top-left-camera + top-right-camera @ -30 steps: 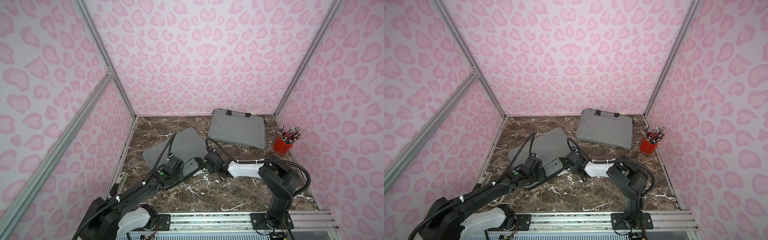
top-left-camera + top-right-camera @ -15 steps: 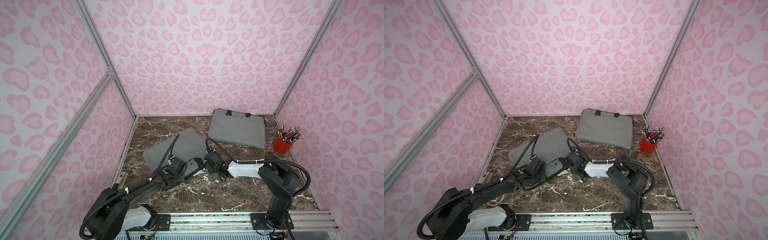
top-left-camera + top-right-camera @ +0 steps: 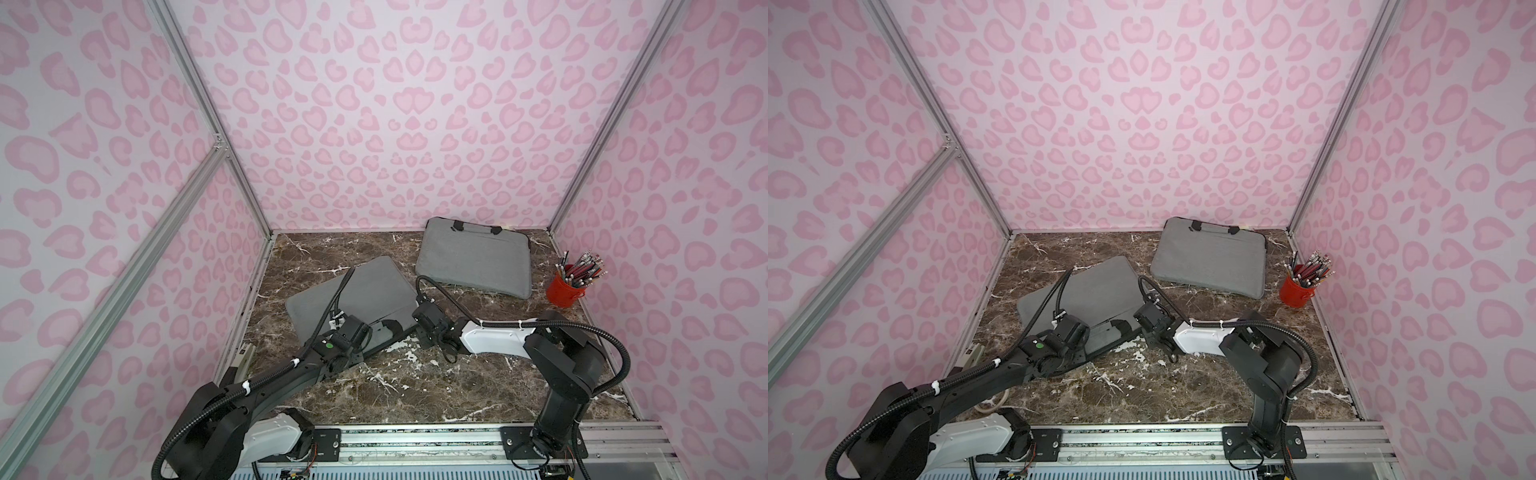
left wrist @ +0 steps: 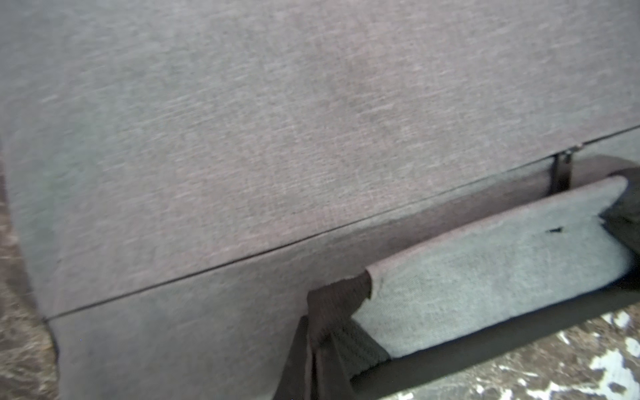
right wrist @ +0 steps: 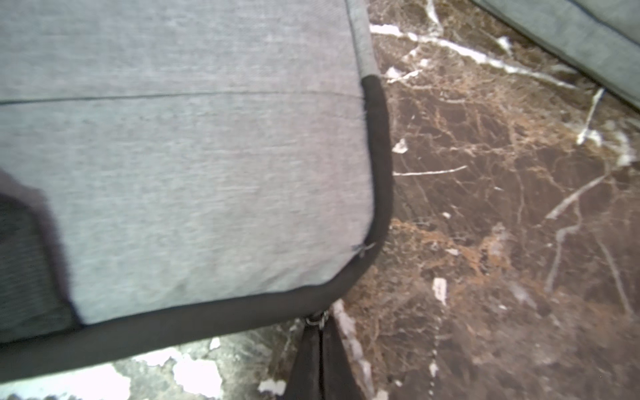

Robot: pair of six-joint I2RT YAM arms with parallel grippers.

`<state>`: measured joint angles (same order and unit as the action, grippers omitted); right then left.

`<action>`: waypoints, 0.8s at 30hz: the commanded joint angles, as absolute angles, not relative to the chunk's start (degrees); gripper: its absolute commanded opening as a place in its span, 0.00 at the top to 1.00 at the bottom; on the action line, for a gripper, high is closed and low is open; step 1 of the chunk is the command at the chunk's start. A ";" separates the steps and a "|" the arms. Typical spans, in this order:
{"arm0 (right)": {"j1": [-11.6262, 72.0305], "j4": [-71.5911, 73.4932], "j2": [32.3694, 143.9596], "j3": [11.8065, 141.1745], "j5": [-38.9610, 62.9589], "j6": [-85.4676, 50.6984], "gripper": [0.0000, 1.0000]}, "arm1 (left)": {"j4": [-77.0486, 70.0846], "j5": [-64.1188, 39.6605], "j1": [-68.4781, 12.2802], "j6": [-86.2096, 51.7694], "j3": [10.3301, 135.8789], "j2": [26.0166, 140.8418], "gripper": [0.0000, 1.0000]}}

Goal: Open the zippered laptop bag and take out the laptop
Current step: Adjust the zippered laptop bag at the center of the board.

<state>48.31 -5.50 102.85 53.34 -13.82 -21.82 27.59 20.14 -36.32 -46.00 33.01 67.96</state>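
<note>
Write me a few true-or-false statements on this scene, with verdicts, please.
1. The near bag and the far bag both lie on the marble table. True.
2. A laptop lies out on the table. False: none is in view.
3. The red cup holds pencils. True.
4. The left gripper has open jaws. False: shut on the near bag's handle strap.
5. The right gripper grips the far bag. False: it pinches the zipper pull at the near bag's corner.

On the table point(image 3: 415, 386), laptop bag point(image 3: 353, 291) at left; second bag point(image 3: 473, 257) behind-right; pencil cup point(image 3: 565, 289) far right
</note>
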 commanded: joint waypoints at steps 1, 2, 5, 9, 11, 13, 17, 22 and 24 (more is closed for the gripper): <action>47.81 -6.41 102.74 52.91 -15.72 -20.82 1.00 | 30.65 24.67 -34.81 -45.18 33.31 66.88 1.00; 47.68 -6.27 102.74 52.87 -15.90 -20.62 1.00 | 30.90 24.93 -33.98 -44.80 33.15 66.40 1.00; 47.13 -5.98 102.58 52.57 -16.00 -20.22 1.00 | 31.06 24.83 -30.92 -43.78 32.50 64.33 1.00; 46.55 -5.71 102.57 52.87 -15.69 -19.65 1.00 | 30.68 24.95 -27.09 -41.11 32.14 61.27 1.00; 46.65 -5.56 102.44 53.41 -14.78 -19.58 1.00 | 30.59 25.71 -25.74 -39.09 32.65 60.37 0.99; 46.96 -5.42 102.22 53.98 -13.37 -20.10 1.00 | 30.36 25.93 -24.20 -37.46 33.30 59.85 0.99; 48.96 -5.31 102.56 55.54 -12.22 -21.02 1.00 | 27.67 24.65 -22.05 -35.04 33.83 60.17 0.97; 51.46 -4.89 103.23 56.53 -10.32 -22.56 1.00 | 24.18 22.68 -19.33 -34.36 35.12 63.77 0.91; 52.05 -4.36 103.35 56.40 -9.31 -23.13 1.00 | 22.87 20.53 -19.25 -34.03 35.93 64.96 0.83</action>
<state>51.46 -4.89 102.80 56.29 -10.24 -21.54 26.55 21.58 -19.51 -35.40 34.63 63.86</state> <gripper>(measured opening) 0.048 0.135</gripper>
